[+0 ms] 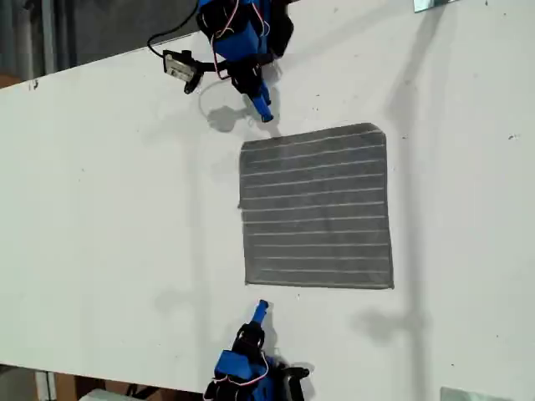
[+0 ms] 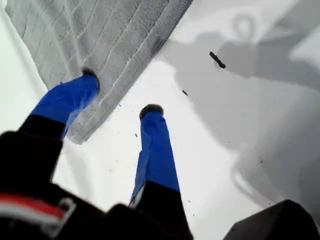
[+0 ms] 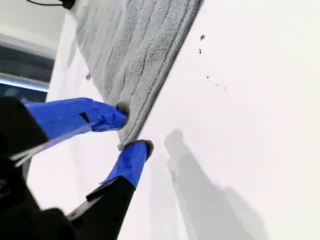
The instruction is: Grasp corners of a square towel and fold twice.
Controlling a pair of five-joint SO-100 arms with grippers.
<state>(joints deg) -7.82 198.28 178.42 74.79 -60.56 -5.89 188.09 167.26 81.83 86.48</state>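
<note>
The towel (image 1: 318,209), dark grey with thin pale stripes, lies flat and unfolded in the middle of the white table. My first gripper (image 1: 264,114) reaches in from the exterior view's top and is open, just off the towel's nearest corner (image 1: 245,146). In the first wrist view one fingertip (image 2: 90,75) hangs over the towel (image 2: 100,35) and the other over bare table. My second gripper (image 1: 261,309) comes from the exterior view's bottom, open. Its fingertips (image 3: 122,109) straddle a towel corner (image 3: 122,145) without closing on it.
A small pale device on a black cable (image 1: 180,67) lies beside the first arm's base. The table (image 1: 100,209) ends along the exterior view's top left and bottom. Metal pieces (image 1: 435,4) sit at that view's top right and bottom right. Dark specks (image 2: 217,60) dot the surface.
</note>
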